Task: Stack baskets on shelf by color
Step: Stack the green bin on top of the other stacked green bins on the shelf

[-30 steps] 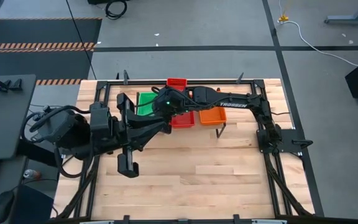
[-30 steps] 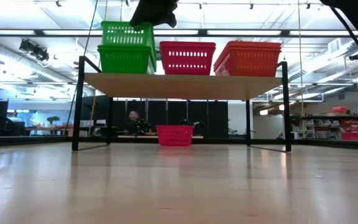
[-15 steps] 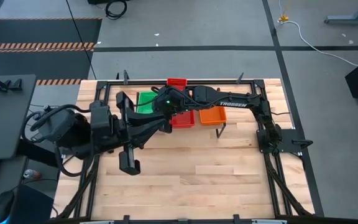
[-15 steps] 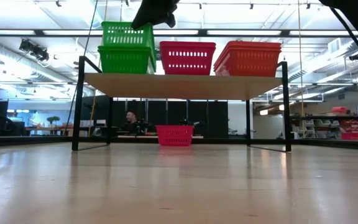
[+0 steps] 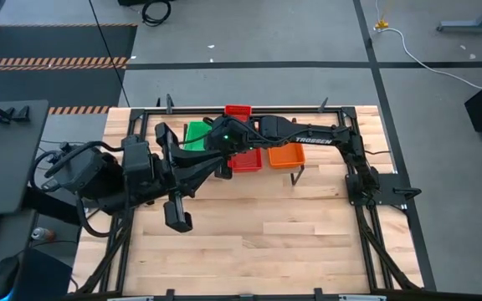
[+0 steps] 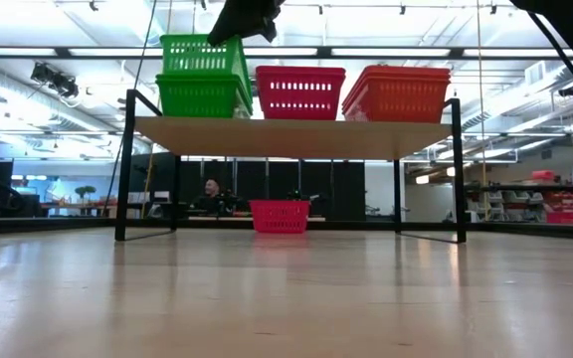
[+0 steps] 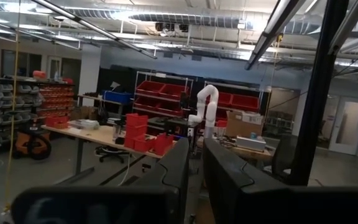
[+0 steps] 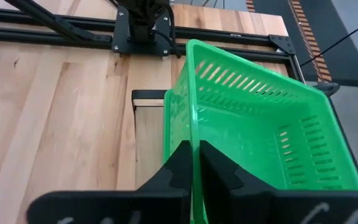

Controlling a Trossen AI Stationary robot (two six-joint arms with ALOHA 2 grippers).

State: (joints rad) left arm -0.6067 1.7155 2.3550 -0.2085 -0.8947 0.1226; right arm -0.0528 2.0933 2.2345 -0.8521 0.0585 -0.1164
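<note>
The shelf [image 6: 291,136] stands near the far edge of the tabletop [image 5: 291,242]. Seen from the low view, it carries three groups of baskets: a green stack [image 6: 203,94] at one end, a red basket [image 6: 299,92] at the middle, and an orange stack [image 6: 398,94] at the other end. The top green basket [image 8: 260,143] sits tilted, not fully seated in the one beneath it. A further red basket [image 6: 280,216] lies on the tabletop behind the shelf, close to the far edge.

The right gripper [image 8: 196,163] is positioned over the green end of the shelf. Its two fingers [image 8: 178,167] are closed on the near wall of the top green basket, with the wall clamped between them.

The left gripper [image 7: 194,168] is raised above the left side of the tabletop, clear of the shelf and aimed out into the room. Its fingers stand nearly together with only a narrow gap, and hold nothing.
</note>
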